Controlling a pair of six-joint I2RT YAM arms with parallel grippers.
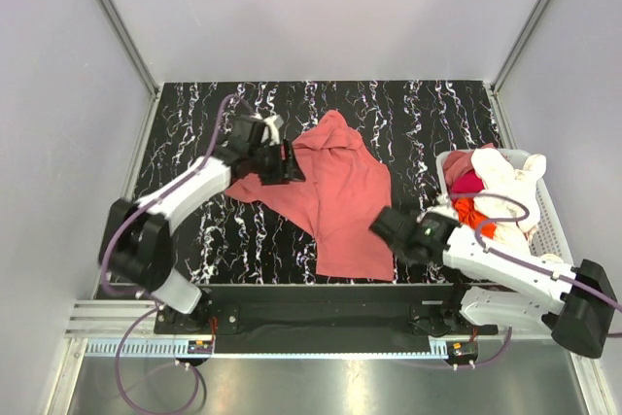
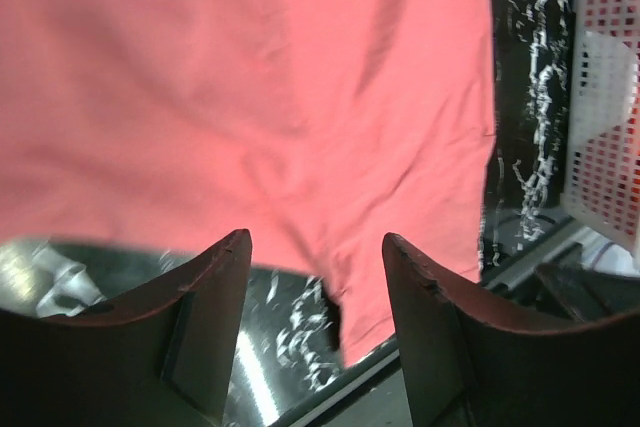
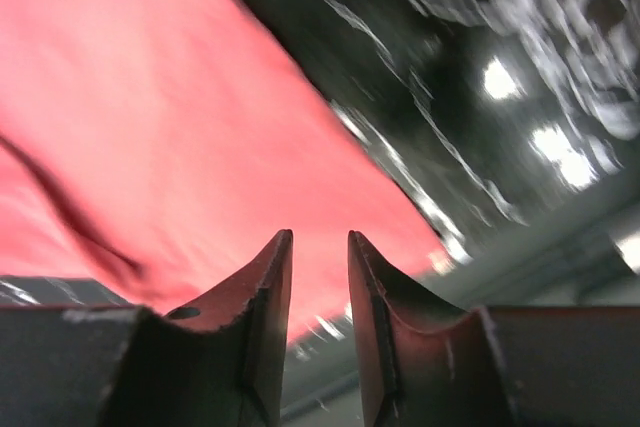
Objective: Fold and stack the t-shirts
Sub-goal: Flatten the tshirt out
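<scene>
meanwhile the salmon-pink t-shirt lies spread on the bench, likely for folding; the left gripper and right gripper hover open at its edges, holding nothing.

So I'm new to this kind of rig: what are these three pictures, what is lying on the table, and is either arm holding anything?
These are two robot arms bolted at the table's near edge. The top picture looks down from above and behind them. The other two come from cameras on each wrist, so the dark prongs at the bottom are that arm's own fingers.

A large salmon-pink t-shirt lies crumpled on the black marbled table. At the right stands a white slatted basket holding more shirts in red, orange and cream.

The left end effector is open over the shirt's left side. The right end effector is slightly open at the shirt's near right edge. Neither holds anything.
</scene>
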